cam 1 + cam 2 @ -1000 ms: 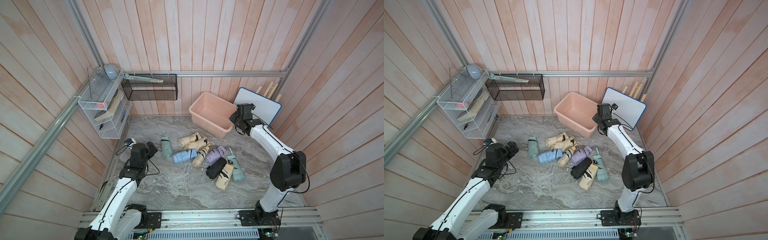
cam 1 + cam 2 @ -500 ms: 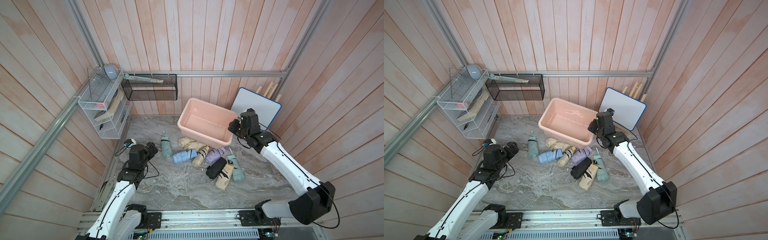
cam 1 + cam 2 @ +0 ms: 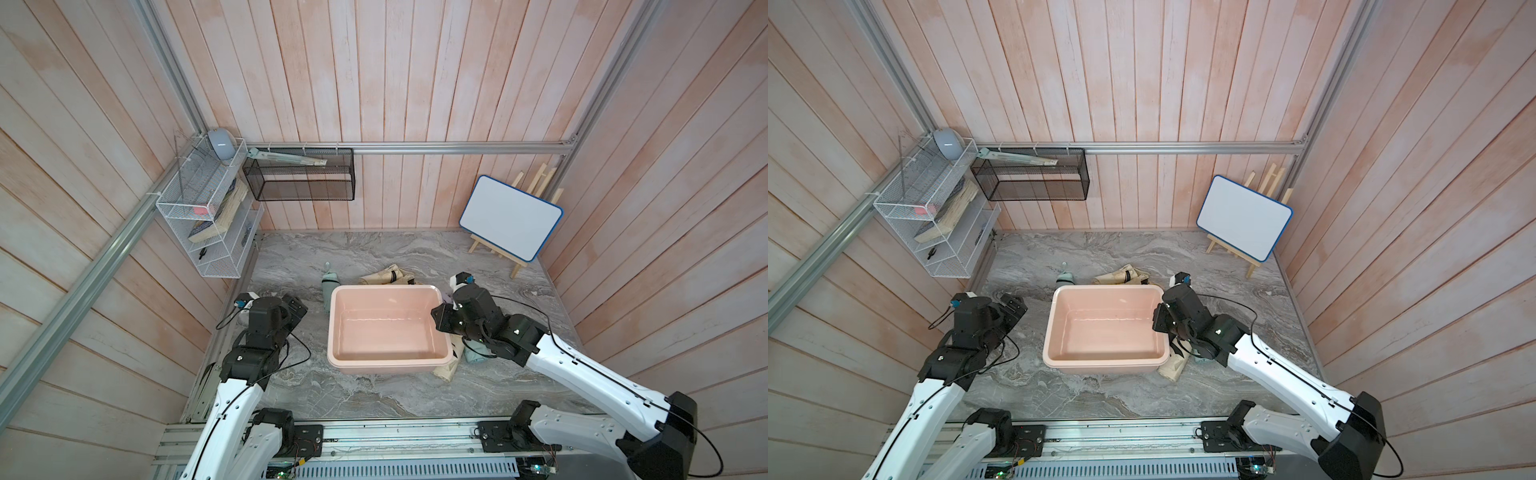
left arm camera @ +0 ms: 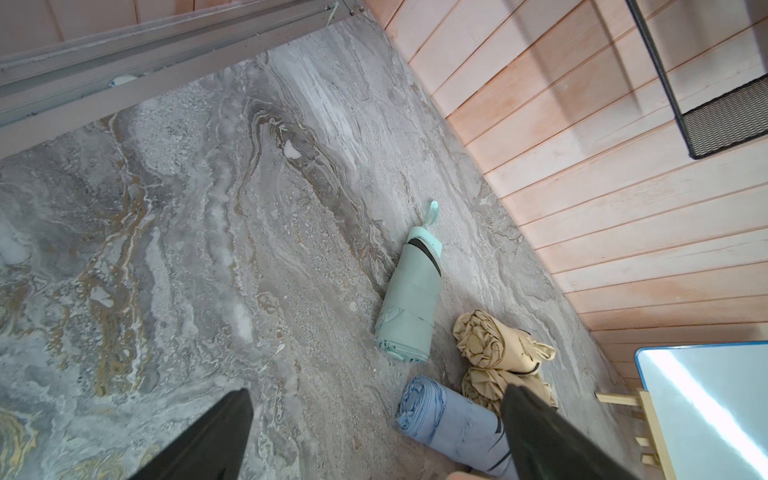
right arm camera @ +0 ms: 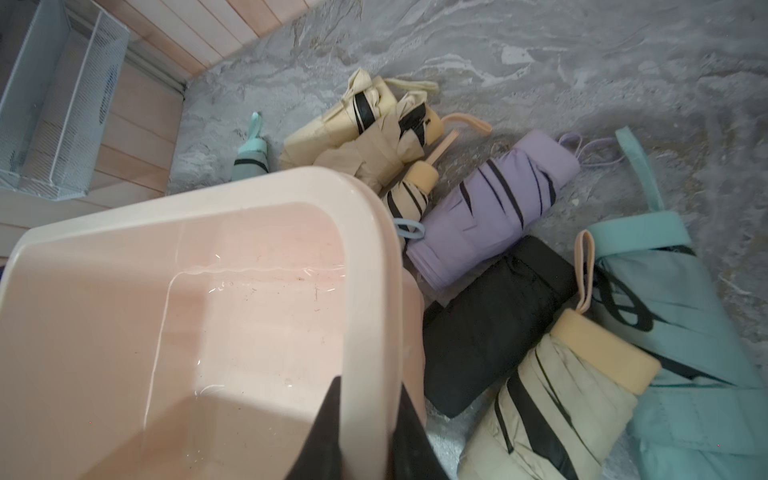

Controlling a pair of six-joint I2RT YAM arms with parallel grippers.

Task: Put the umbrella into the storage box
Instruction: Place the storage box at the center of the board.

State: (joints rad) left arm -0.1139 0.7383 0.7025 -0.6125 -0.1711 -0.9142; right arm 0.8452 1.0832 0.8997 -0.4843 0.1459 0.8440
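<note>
The storage box (image 3: 388, 287) is a pale pink tub with nothing in it, and my right gripper (image 3: 440, 322) is shut on its right rim (image 5: 365, 266), one finger inside and one outside. In both top views the tub hangs over the pile of folded umbrellas and hides most of it. A mint umbrella (image 3: 328, 282) and beige ones (image 3: 386, 276) show behind it. The right wrist view shows purple (image 5: 490, 208), black (image 5: 490, 324), beige (image 5: 548, 399) and teal (image 5: 681, 332) umbrellas beside the tub. My left gripper (image 3: 297, 307) stands open left of the tub, near a light blue umbrella (image 4: 453, 419).
A white wire rack (image 3: 203, 216) and a black mesh basket (image 3: 299, 183) hang on the back left walls. A whiteboard on a wooden easel (image 3: 511, 216) stands at the back right. The grey marble tabletop (image 3: 332, 399) runs to the rail at the front.
My right gripper has carried the storage box from the back of the table forward, over the umbrella pile. The left arm has stayed nearly still.
</note>
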